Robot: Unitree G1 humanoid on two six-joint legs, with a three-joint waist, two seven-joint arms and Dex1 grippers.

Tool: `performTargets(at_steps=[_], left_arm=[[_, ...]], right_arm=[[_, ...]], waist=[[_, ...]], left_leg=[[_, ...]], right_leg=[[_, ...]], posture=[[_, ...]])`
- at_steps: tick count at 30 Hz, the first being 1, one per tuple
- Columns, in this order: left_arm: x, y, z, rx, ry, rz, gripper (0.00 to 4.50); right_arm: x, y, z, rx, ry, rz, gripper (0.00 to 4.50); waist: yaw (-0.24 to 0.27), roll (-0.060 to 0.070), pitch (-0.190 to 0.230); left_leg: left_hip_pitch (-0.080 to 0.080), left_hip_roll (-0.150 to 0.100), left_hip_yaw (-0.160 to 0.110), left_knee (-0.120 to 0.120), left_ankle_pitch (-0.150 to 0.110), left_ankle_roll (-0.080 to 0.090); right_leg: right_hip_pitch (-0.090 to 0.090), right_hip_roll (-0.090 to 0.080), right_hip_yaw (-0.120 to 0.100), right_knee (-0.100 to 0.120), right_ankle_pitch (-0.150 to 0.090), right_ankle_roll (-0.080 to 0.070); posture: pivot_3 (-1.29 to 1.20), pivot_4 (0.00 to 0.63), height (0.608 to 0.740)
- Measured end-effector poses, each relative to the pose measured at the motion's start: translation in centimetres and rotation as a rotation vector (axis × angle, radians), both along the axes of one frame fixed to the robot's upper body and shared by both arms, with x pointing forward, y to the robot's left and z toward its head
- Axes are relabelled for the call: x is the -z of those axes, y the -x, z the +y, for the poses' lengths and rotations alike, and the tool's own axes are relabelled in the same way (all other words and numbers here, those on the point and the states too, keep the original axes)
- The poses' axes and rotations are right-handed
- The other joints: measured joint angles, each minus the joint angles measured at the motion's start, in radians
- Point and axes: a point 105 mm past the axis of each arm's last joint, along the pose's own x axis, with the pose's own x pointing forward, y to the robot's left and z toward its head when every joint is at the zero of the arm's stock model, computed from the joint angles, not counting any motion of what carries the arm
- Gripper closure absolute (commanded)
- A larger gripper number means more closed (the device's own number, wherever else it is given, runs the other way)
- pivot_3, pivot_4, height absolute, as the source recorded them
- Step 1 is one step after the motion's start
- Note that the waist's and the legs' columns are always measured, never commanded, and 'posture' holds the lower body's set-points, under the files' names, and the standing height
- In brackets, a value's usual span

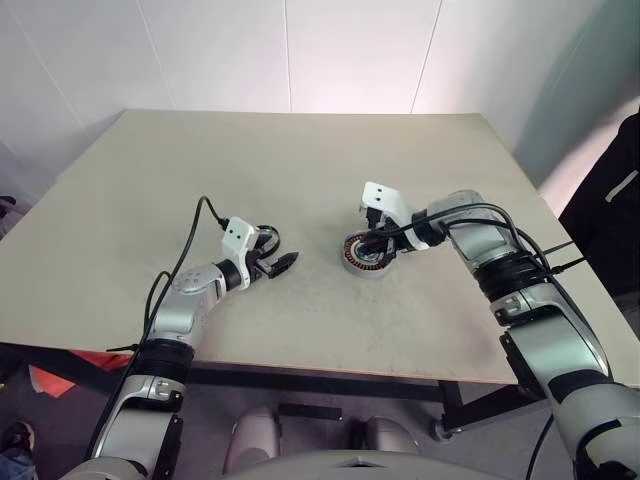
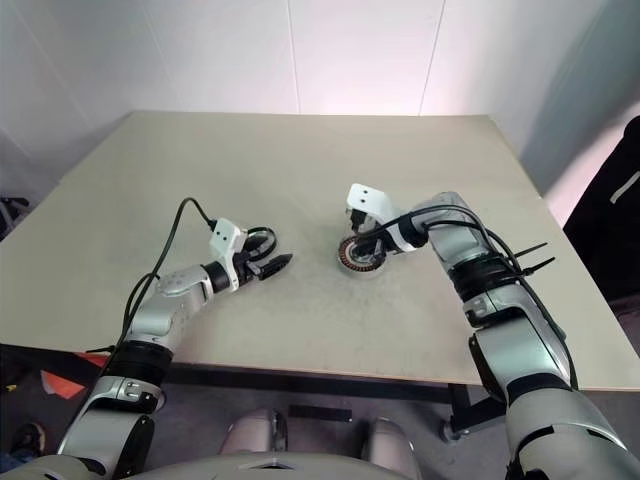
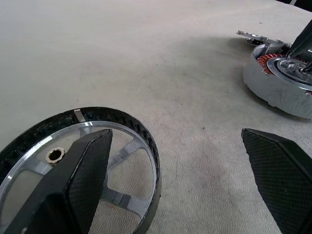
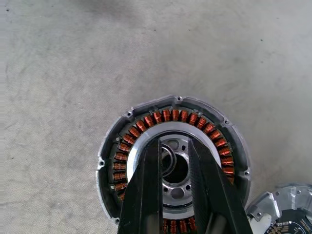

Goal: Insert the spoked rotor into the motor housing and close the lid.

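The motor housing [image 4: 117, 146], a silver puck ringed with copper windings, lies on the table right of centre [image 1: 352, 262]. My right gripper [image 4: 174, 146] points down over its dark centre, its fingers drawn close together around a small metal ring [image 4: 169, 161]. Just beside the housing lies the lid [image 4: 287, 209], a grey disc. The spoked rotor [image 3: 131, 146], a black ring with silver spokes, lies flat on the table to the left [image 1: 262, 240]. My left gripper [image 1: 278, 262] hovers open next to it, one finger [image 3: 83, 170] over the rotor's rim, nothing held.
The beige table [image 1: 300, 160] stretches bare toward the wall behind. A person in dark clothing [image 1: 612, 200] stands past the table's right edge. Black cables trail along both arms. The front edge runs just below my forearms.
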Motion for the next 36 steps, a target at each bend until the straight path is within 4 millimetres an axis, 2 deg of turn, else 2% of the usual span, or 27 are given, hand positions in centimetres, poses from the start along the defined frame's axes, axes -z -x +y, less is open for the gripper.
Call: performTargets(at_steps=[5,16,30,34,36], left_arm=[[0.0,0.0,0.0,0.000,-0.002,0.000,0.00],[0.1,0.0,0.1,-0.001,-0.008,0.001,0.00],[0.1,0.0,0.1,-0.001,-0.010,0.001,0.00],[0.1,0.0,0.1,-0.001,-0.010,0.001,0.00],[0.1,0.0,0.1,-0.001,-0.010,0.001,0.00]], right_arm=[[0.5,0.4,0.0,-0.005,-0.001,0.010,3.61],[0.8,-0.3,-0.6,0.019,0.013,-0.011,3.61],[0.6,-0.6,-0.7,0.035,0.007,-0.010,3.61],[0.0,-0.9,-0.7,0.047,-0.004,-0.027,4.46],[-0.1,-0.9,-0.7,0.045,-0.005,-0.028,4.46]], waist=[[0.000,0.000,0.000],[-0.001,0.000,0.000],[-0.001,0.000,0.000],[0.000,0.000,0.000],[0.000,0.000,0.000]], left_leg=[[0.000,0.000,0.000,0.000,0.000,0.000],[0.004,0.000,0.000,0.000,0.000,0.000],[0.005,0.000,0.000,0.000,0.000,0.000],[0.004,0.000,0.000,0.000,0.000,0.000],[0.004,0.000,0.000,0.000,0.000,0.000]], right_leg=[[0.000,0.000,0.000,0.000,0.000,0.000],[0.004,0.000,0.000,0.000,0.000,0.000],[0.005,0.000,0.000,0.000,0.000,0.000],[0.005,0.000,0.000,0.000,0.000,0.000],[0.004,0.000,0.000,0.000,0.000,0.000]], posture=[[0.00,0.000,0.740],[0.00,0.000,0.740],[0.00,0.000,0.740],[0.00,0.000,0.740],[0.00,0.000,0.740]])
